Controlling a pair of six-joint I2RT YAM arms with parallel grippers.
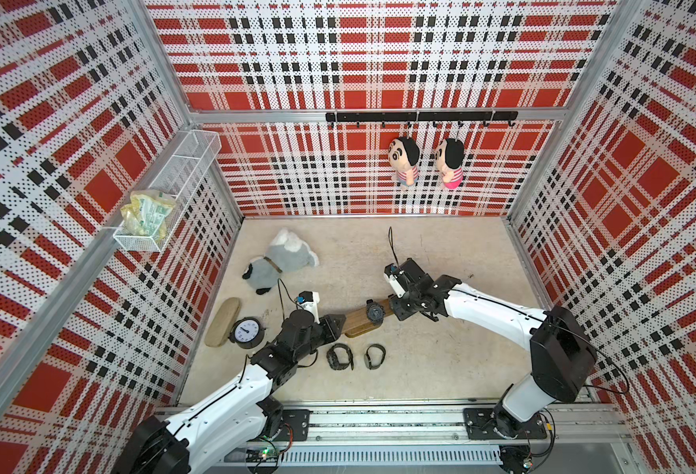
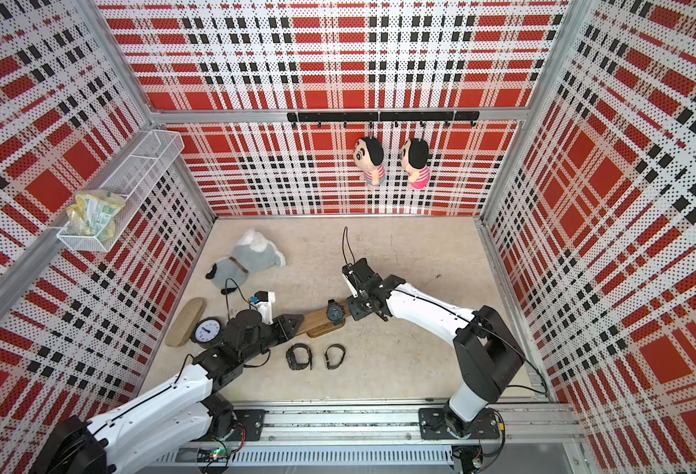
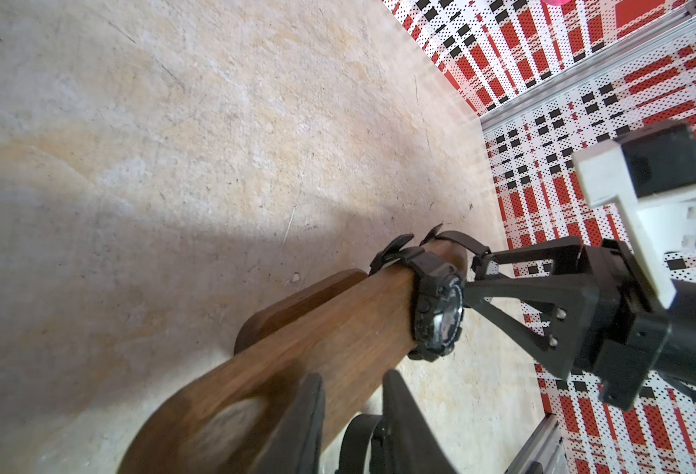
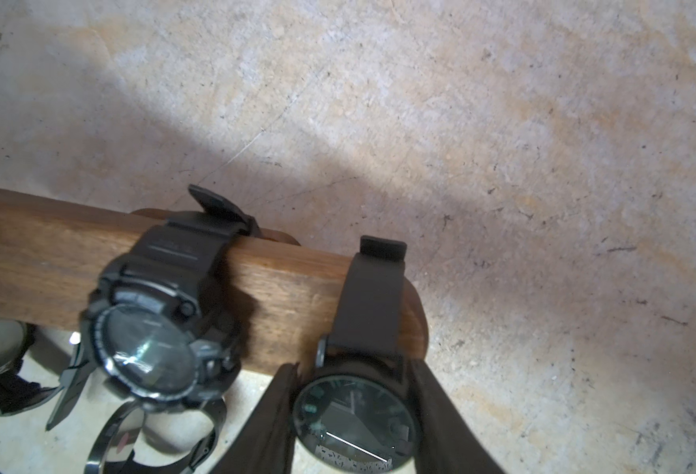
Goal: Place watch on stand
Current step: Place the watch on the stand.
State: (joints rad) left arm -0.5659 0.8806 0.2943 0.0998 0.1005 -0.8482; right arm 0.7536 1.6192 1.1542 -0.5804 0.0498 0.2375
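Observation:
The brown wooden stand (image 1: 356,320) (image 2: 315,322) lies mid-floor with a chunky black watch (image 1: 375,312) (image 3: 438,312) (image 4: 149,353) strapped round it. My right gripper (image 1: 394,307) (image 4: 356,410) is at the stand's right end, shut on a round-faced black watch (image 4: 356,414). That watch's strap (image 4: 373,299) loops over the bar's tip. My left gripper (image 1: 340,322) (image 3: 354,410) sits over the stand's left end with its fingers narrowly apart. One finger lies over the wood and one is off the bar's edge. Whether they clamp the bar is unclear.
Two more black watches (image 1: 340,357) (image 1: 375,356) lie on the floor just in front of the stand. A round black clock (image 1: 247,331) and a beige oval board (image 1: 223,322) are at the left, with a grey plush toy (image 1: 280,260) behind. A wire basket (image 1: 165,197) hangs on the left wall.

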